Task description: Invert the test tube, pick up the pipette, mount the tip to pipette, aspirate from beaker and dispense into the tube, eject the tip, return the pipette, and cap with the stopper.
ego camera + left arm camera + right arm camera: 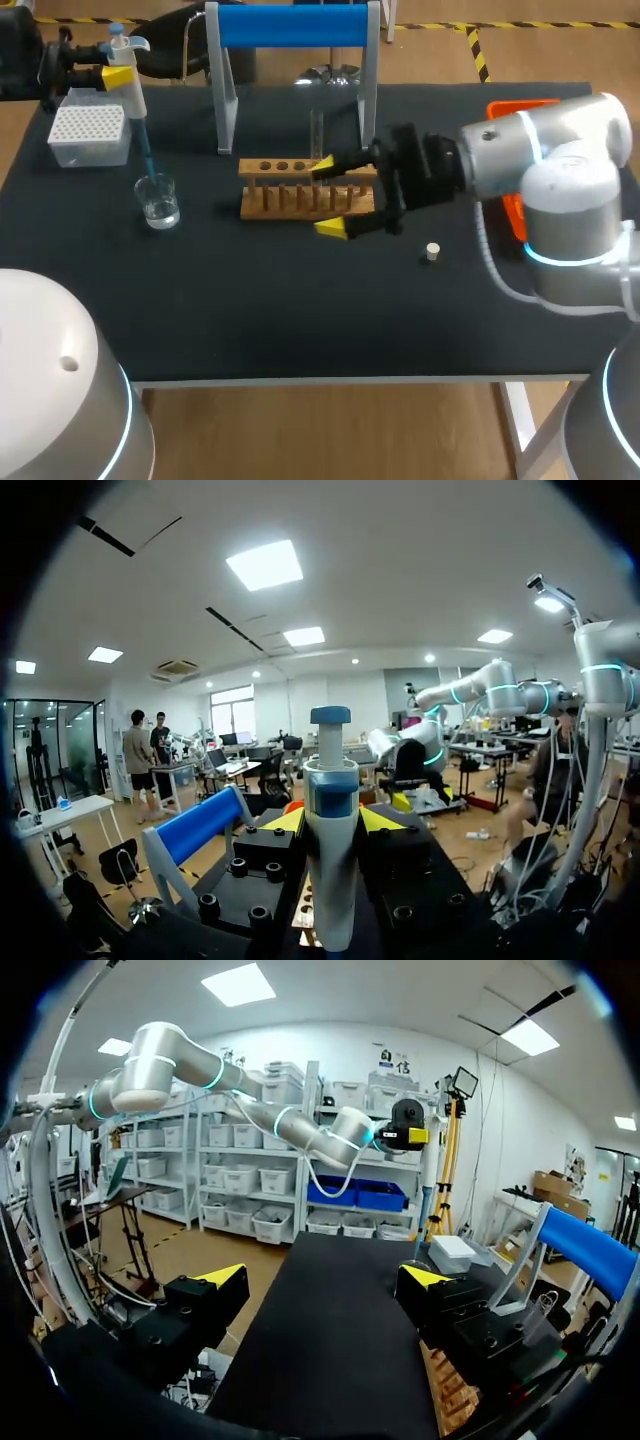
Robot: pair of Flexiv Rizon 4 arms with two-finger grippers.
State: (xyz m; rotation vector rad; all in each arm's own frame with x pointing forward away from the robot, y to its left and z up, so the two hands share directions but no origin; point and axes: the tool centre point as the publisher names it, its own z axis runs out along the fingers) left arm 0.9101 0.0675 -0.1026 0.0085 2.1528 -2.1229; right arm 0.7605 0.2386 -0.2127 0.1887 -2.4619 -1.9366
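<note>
While my left hand point(332, 825) clamps the pipette point(133, 100), I'd hold its tip submerged in the beaker point(158, 203), nine o'clock from the rack point(290, 195).

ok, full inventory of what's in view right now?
pipette: 1, white and blue, in left jaws, tip down in the beaker
beaker: 1, clear, some liquid, table's left
tip box: 1, white, far left
stand: 1, blue bar on pale legs, far middle
rack: 1, wood, middle
tube: 1, clear, upright at the rack's far side
stopper: 1, pale, right of the rack
tray: 1, orange, far right, mostly behind the right arm
left arm: far left, jaws shut on the pipette
right arm: from the right, jaws open either side of the rack's right end
</note>
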